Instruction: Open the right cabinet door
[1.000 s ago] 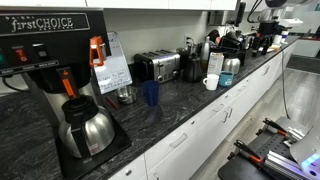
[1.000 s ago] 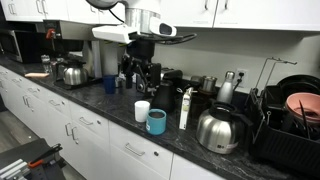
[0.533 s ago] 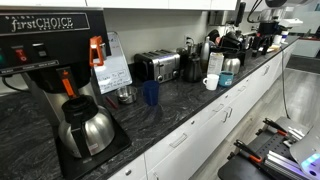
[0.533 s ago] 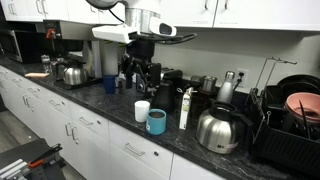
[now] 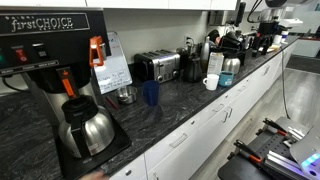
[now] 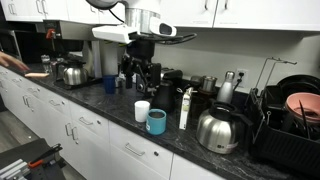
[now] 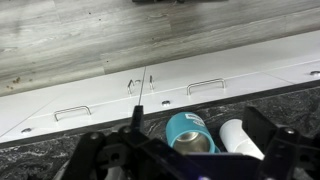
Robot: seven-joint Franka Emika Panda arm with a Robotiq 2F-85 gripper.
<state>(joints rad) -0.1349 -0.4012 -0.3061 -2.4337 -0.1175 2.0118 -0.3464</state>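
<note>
Pincer (image 6: pixel 140 80) spread, hanging over counter (image 6: pixel 100 100). Teal cup (image 7: pixel 188 133) interior seen in wrist view, contents unclear; white cup (image 7: pixel 240 138) just beside. Cabinet doors (image 6: pixel 80 150) shut below counter front.

Teal mug (image 7: pixel 188 132) & white cup (image 7: pixel 240 140) block counter (image 6: pixel 108 104) right under gripper (image 6: pixel 140 84).

Under your jaws lies a dark speckled counter (image 7: pixel 30 150). Past its edge you see white drawers (image 7: pixel 230 85) with metal handles, then grey plank floor (image 7: pixel 100 35).
</note>
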